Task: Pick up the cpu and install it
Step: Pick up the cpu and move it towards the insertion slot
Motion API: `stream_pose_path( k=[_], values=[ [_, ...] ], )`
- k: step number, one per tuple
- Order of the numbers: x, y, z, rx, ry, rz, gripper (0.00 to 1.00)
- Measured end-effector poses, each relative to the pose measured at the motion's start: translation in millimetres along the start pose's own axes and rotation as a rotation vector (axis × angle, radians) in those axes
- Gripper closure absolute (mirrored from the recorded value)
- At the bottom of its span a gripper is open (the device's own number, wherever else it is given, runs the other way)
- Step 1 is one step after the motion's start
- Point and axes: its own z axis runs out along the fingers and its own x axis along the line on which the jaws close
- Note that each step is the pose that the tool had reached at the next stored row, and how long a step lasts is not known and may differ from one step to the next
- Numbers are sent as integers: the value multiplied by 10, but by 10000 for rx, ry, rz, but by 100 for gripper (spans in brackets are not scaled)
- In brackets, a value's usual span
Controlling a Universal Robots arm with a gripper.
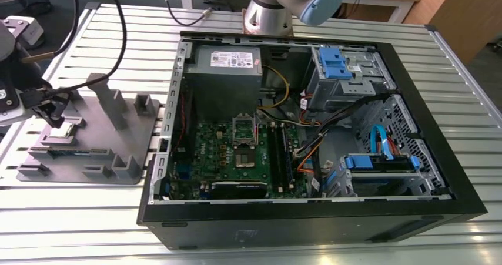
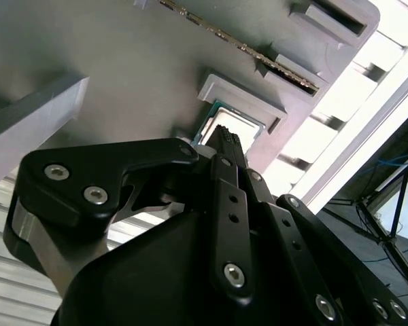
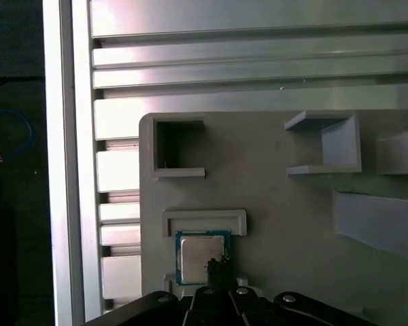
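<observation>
Hovering with jaws closed together, the end effector [image 3: 217,267] sits just over the cpu [image 3: 197,251], which lies flat in a recess of the grey tray [image 3: 279,224]. Tray rests on the bench [image 1: 79,218], at 9 o'clock from the open computer case [image 1: 314,221].

Cpu [image 3: 201,254]: small flat square chip, silvery-grey metal top, thin green border round edges. Lies flat, metal top up, level. Seated in shallow recess of grey tray [image 3: 279,204], low raised lip just beside one edge. In exterior view, sits toward tray's left part.
</observation>
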Motion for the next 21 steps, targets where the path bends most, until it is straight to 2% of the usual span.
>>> stream_pose_path(
  k=[4, 10, 21],
  values=[
    [34, -4, 36, 1, 4, -51, 89],
    [36, -7, 91, 1, 4, -56, 89],
    [36, -7, 96, 1, 4, -57, 89]
  ],
)
